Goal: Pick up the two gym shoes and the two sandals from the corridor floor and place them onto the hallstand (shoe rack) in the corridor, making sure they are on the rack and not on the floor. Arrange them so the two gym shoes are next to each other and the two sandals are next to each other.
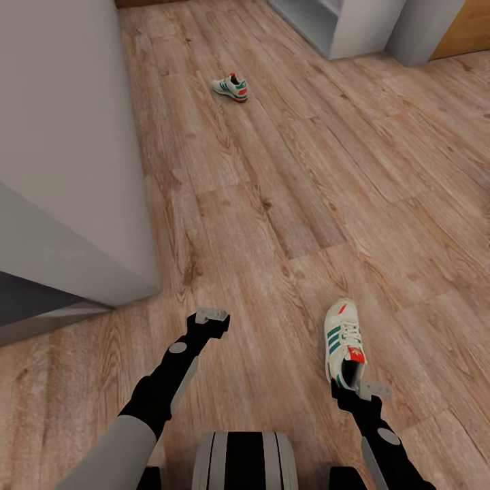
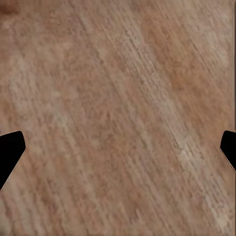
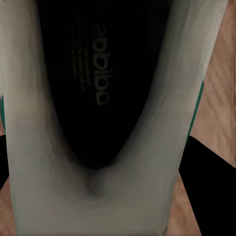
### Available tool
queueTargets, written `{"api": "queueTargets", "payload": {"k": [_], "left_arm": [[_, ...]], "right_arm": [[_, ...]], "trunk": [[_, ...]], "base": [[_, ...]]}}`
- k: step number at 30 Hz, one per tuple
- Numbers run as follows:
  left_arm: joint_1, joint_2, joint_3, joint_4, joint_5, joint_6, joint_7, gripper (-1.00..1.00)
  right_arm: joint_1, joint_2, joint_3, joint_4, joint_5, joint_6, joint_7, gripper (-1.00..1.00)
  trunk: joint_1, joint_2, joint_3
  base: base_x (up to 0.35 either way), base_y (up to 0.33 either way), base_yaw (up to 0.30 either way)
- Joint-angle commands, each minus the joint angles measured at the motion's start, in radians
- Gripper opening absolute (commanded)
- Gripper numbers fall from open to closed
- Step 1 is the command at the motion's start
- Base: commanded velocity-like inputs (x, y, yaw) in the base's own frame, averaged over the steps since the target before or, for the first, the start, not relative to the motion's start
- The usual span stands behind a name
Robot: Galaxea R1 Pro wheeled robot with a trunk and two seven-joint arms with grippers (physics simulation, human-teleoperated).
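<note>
One gym shoe [image 1: 342, 342], off-white with green stripes and a red-orange tongue, lies on the corridor floor [image 1: 286, 190] at the near right, toe pointing away. My right gripper [image 1: 361, 389] is at its heel. In the right wrist view the shoe's dark opening [image 3: 93, 88] is very close, with the open gripper [image 3: 98, 182] set around the heel and one finger [image 3: 211, 191] beside its outer wall. The other gym shoe [image 1: 230, 87] lies far ahead on the floor. My left gripper [image 1: 211, 316] hangs open over bare planks [image 2: 118, 98]. The sandals are out of view.
A grey wall corner [image 1: 75, 156] juts in at the left, close to my left arm. A pale shelf unit [image 1: 333, 24] stands at the far end; I cannot tell whether it is the hallstand. Beside it are a grey panel [image 1: 422, 27] and a wooden door [image 1: 466, 27].
</note>
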Motion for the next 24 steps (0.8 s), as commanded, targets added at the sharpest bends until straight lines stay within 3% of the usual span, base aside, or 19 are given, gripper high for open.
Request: {"api": "queueTargets", "payload": {"k": [1,15,21,24], "left_arm": [[0.000,0.000,0.000,-0.002,0.001,0.006,0.000,1.00],[0.000,0.000,-0.001,-0.002,0.002,0.008,0.000,1.00],[0.000,-0.001,-0.002,-0.002,0.003,0.012,0.000,1.00],[0.000,-0.001,-0.003,-0.003,0.007,0.015,0.000,1.00]], "right_arm": [[0.000,0.000,-0.001,-0.003,0.000,-0.002,-0.001,-1.00],[0.000,-0.001,0.000,-0.045,0.000,-0.002,-0.001,-1.00],[0.000,0.000,0.000,-0.246,-0.002,0.024,0.002,-1.00],[0.000,0.000,0.000,-0.286,-0.002,0.120,0.002,-1.00]], "trunk": [[-0.001,0.000,0.003],[-0.007,0.003,0.058],[-0.010,0.005,0.081],[-0.011,0.005,0.092]], "base": [[0.000,0.000,0.000],[0.000,0.000,0.000],[0.000,0.000,0.000],[0.000,0.000,0.000]]}}
